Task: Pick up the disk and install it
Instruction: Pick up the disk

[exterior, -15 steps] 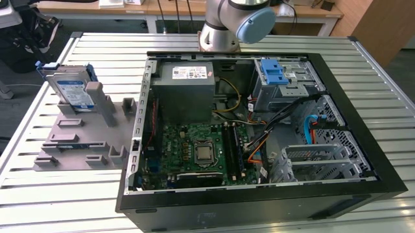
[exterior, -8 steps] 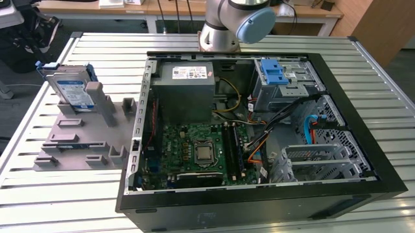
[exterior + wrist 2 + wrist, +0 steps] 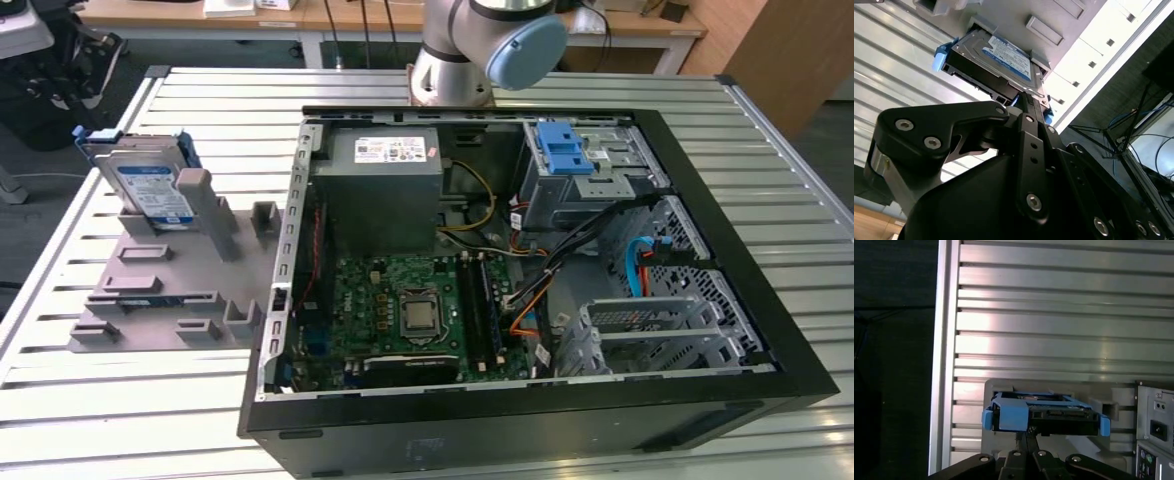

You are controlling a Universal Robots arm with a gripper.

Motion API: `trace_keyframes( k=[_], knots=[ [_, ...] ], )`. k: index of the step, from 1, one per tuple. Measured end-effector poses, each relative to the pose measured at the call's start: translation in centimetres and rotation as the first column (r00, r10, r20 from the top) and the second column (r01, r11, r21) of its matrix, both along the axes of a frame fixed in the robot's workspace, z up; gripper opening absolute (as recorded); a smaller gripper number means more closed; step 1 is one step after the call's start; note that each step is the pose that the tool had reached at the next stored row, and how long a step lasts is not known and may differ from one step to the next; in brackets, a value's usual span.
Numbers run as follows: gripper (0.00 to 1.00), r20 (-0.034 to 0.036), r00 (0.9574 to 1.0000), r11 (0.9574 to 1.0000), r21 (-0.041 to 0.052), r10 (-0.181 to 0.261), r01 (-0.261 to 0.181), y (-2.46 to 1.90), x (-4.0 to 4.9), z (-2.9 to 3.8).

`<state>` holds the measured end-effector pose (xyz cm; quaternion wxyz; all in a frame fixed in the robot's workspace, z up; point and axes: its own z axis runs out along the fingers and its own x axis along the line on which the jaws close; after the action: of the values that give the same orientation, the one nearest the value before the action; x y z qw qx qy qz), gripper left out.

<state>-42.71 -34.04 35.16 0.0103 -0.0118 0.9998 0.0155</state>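
Pincer point(image 3: 1030, 100) (jaws pressed together, empty) points at the disk point(image 3: 999, 57) upright in its grey holder point(image 3: 174, 300).

Robotics lab or workshop bench: slatted aluminium table point(image 3: 134, 400) carrying a robot arm point(image 3: 481, 50) at its far edge, an opened desktop computer case point(image 3: 747, 390) and a grey parts fixture point(image 3: 160, 290), wooden desks point(image 3: 174, 15) behind.

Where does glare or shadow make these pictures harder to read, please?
First wrist view: glare whitens the table beyond the disk. Second wrist view: the gripper looms dark against the bright table. Exterior view: evenly lit, no harsh shadows.
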Motion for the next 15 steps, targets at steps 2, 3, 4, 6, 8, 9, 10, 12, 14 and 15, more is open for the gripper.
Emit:
trace_keyframes(
  k=[2, 3, 4, 6, 8, 9, 10, 12, 14, 15],
  knots=[
    [0.11, 0.0000, 1.0000, 1.0000, 0.0000, 0.008, -0.008, 0.00, 0.00, 0.00],
    [0.11, 0.0000, 0.9999, 0.9999, 0.0000, 0.012, -0.012, 0.00, 0.00, 0.00],
    [0.11, 0.0000, 0.9999, 0.9999, 0.0000, 0.016, -0.016, 0.00, 0.00, 0.00],
    [0.11, 0.0000, 0.9997, 0.9997, 0.0000, 0.023, -0.023, 0.00, 0.00, 0.00],
    [0.11, 0.0000, 0.9995, 0.9995, 0.0000, 0.031, -0.031, 0.00, 0.00, 0.00],
    [0.11, 0.0000, 0.9994, 0.9994, 0.0000, 0.035, -0.035, 0.00, 0.00, 0.00],
    [0.11, 0.0000, 0.9993, 0.9993, 0.0000, 0.039, -0.039, 0.00, 0.00, 0.00],
    [0.11, 0.0000, 0.9989, 0.9989, 0.0000, 0.047, -0.047, 0.00, 0.00, 0.00],
    [0.11, 0.0001, 0.9985, 0.9985, 0.0000, 0.056, -0.056, 0.00, 0.00, 0.00],
    [0.11, 0.0000, 0.9982, 0.9982, 0.0000, 0.060, -0.060, 0.00, 0.00, 0.00]
  ],
)
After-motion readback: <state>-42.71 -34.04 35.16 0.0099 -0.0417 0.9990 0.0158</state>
